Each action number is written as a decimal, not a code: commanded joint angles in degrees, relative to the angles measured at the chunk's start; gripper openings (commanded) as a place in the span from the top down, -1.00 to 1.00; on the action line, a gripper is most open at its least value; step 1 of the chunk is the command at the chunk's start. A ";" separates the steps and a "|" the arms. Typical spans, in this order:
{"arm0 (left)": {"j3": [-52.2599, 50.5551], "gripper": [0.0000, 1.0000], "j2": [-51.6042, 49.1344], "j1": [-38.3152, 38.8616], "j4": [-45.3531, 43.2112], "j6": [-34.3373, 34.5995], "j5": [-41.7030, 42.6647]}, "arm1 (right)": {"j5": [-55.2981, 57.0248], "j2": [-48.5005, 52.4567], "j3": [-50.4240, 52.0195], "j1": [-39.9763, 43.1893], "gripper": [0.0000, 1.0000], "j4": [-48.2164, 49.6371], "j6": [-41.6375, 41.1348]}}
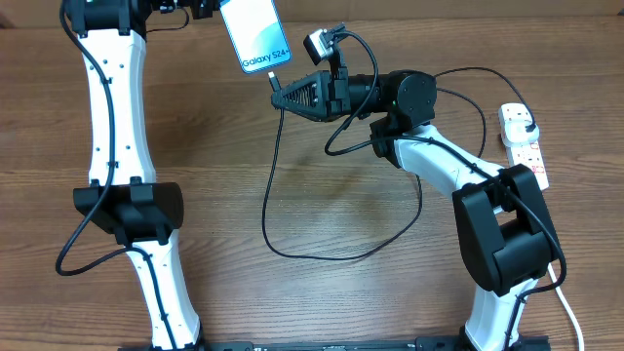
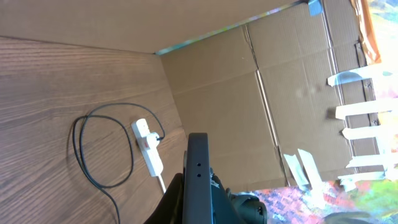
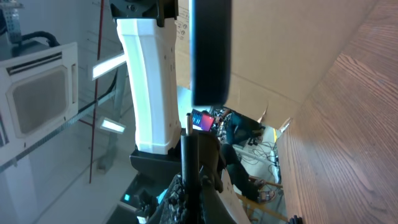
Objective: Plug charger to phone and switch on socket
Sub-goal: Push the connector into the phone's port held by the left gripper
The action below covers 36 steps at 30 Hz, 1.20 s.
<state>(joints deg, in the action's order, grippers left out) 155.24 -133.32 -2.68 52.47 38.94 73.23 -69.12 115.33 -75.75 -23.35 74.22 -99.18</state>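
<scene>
The phone (image 1: 255, 34) with its light blue "Galaxy S24" screen is held up at the top of the overhead view by my left gripper (image 1: 207, 8), which is shut on it. In the left wrist view it shows as a dark edge (image 2: 198, 155) between the jaws (image 2: 198, 196). My right gripper (image 1: 277, 96) is shut on the charger's connector end, with the tip (image 1: 274, 80) just below the phone's lower edge. In the right wrist view the tip (image 3: 188, 121) points up at the phone's dark edge (image 3: 210, 50), a small gap apart. The black cable (image 1: 265, 210) loops across the table to the socket (image 1: 523, 146), where the plug head (image 1: 527, 125) sits.
The socket and the cable loop also show in the left wrist view (image 2: 149, 148), beside a cardboard wall (image 2: 249, 106). The socket's white cord (image 1: 570, 312) runs off at the bottom right. The left arm's white link (image 3: 146, 81) stands close beside the phone.
</scene>
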 commanded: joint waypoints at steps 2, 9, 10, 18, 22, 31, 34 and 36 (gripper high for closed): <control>0.37 0.92 -0.44 0.22 -0.46 2.21 0.26 | 1.22 -0.24 -0.57 -0.15 0.92 0.55 -1.16; 0.37 0.92 -0.44 1.18 -0.46 2.16 0.28 | 2.47 -0.24 -0.57 -0.15 0.92 0.52 -1.16; 0.37 0.92 -0.44 1.44 -0.46 2.14 0.26 | 2.56 -0.24 -0.57 -0.15 0.92 0.52 -1.16; 0.37 0.92 -0.44 1.86 -0.26 1.33 1.38 | 3.52 -0.24 -0.55 -0.15 0.92 0.52 -1.16; 0.37 0.92 -0.44 1.90 -0.28 1.33 1.38 | 3.50 -0.24 -0.55 -0.15 0.92 0.52 -1.16; 0.37 0.92 -0.44 0.35 -0.26 1.36 5.70 | 3.52 -0.24 -0.50 -0.13 0.92 0.50 -1.16; 0.37 0.92 -0.44 0.33 -0.24 1.33 5.90 | 3.52 -0.24 -0.50 -0.13 0.92 0.50 -1.16; 0.37 0.92 -0.44 0.35 -0.24 1.33 5.92 | 3.52 -0.24 -0.50 -0.13 0.92 0.50 -1.16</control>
<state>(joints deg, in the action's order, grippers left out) 155.24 -133.32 -2.28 52.29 40.14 75.48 -67.07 115.33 -75.75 -23.40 74.32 -100.25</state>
